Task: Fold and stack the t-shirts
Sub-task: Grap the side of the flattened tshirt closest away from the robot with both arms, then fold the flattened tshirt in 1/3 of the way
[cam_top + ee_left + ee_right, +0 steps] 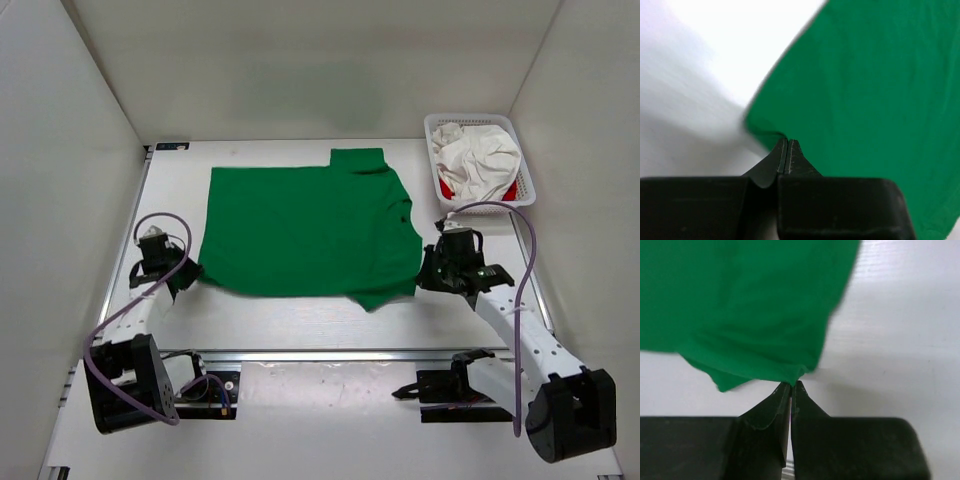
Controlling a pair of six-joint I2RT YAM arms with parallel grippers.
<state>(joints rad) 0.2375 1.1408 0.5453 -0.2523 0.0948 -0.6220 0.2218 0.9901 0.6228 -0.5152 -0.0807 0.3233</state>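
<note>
Green shirt (300,230) lies spread flat ahead of both hands, the left gripper (786,142) and right gripper (791,385) each clamped shut on a mere tip of its nearest corner, so an uneven lift could probably slip one free.

Matt green cloth t-shirt (300,230), smooth white table (300,318), white plastic mesh basket (470,118)

Clearance: tight around the right gripper (424,272), open on its near side.
The basket (526,175) stands just beyond it and the side wall (590,200) is outboard. Bare table (300,322) runs across to the left gripper (194,272), with the green shirt (300,230) flat between them.
</note>
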